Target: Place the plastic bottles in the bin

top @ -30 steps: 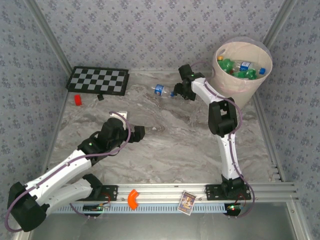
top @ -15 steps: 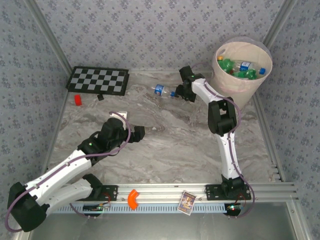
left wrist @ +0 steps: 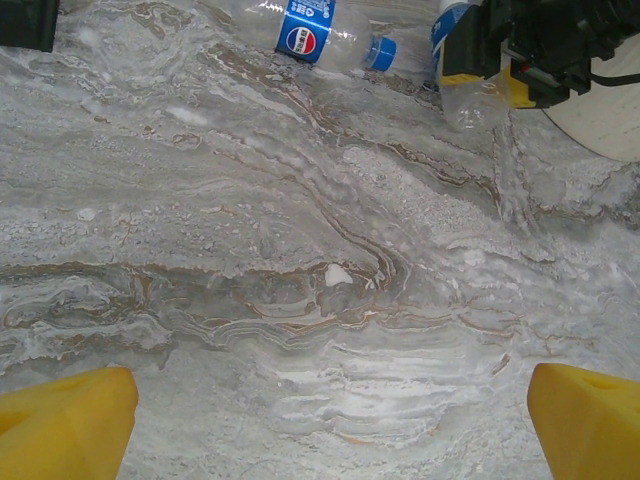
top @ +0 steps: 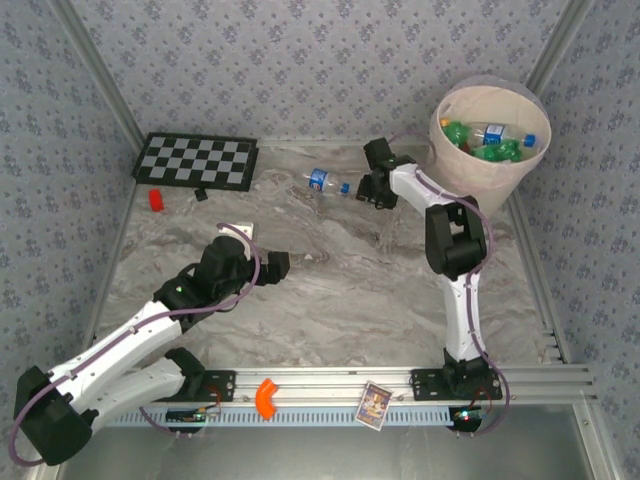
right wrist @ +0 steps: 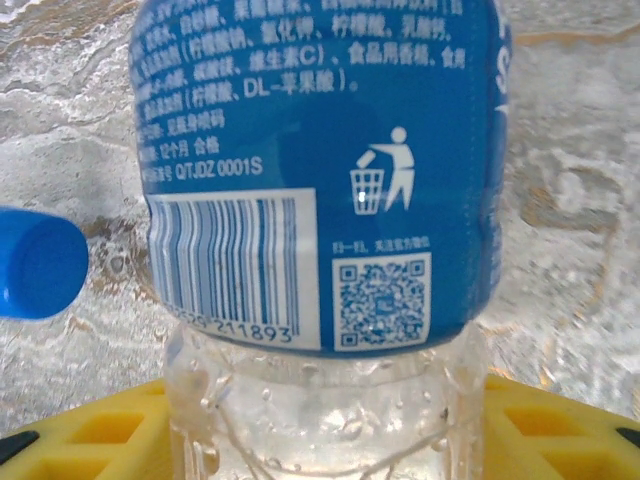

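Blue-labelled bottle (right wrist: 320, 180) | clear end between both right fingers (right wrist: 90, 435)

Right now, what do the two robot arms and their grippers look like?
Both the left arm and the right arm have white tubular links, bulky black joints and a thin purple-grey cable looping alongside. The left gripper and right gripper have black bodies. Their fingers are bright yellow plastic, and the right pair shows moulded rectangular recesses.

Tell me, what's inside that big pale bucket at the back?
Green bottles and a clear bottle with a blue label lie on top in the bin. Anything beneath is covered by them and the wall.
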You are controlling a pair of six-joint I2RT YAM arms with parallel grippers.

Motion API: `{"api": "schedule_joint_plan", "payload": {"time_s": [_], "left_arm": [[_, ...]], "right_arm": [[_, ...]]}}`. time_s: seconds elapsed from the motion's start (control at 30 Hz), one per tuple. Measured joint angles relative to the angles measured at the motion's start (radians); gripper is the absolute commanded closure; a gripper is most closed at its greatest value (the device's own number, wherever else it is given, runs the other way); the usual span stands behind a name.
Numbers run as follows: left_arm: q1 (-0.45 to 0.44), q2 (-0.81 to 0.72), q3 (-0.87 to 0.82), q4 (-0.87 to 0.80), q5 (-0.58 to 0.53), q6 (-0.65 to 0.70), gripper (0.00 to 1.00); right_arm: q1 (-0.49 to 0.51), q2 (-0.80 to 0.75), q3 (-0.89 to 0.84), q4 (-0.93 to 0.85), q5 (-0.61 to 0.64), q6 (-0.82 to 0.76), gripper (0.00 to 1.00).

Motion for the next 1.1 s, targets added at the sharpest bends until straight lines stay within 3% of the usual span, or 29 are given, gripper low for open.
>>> {"api": "schedule_joint_plan", "payload": {"time_s": [0.33,0.67,1.1], "left_arm": [[0.0,-0.003,0.0,-0.001,0.021,-0.013,0.0],[0.0,-0.103,0.0,-0.032,0.006,0.008,0.0],[0.001,-0.152,0.0,-0.048,0.003,0.032,0.0]], "right_arm": [[0.086,-0.261,-0.125,0.047,0.045,-0.041,0.44],[0.209,-0.515,-0.225,0.076,0.138,-0.143,0.46],[0.168,-0.902,-0.309,0.091,0.258,-0.237,0.49]]}}
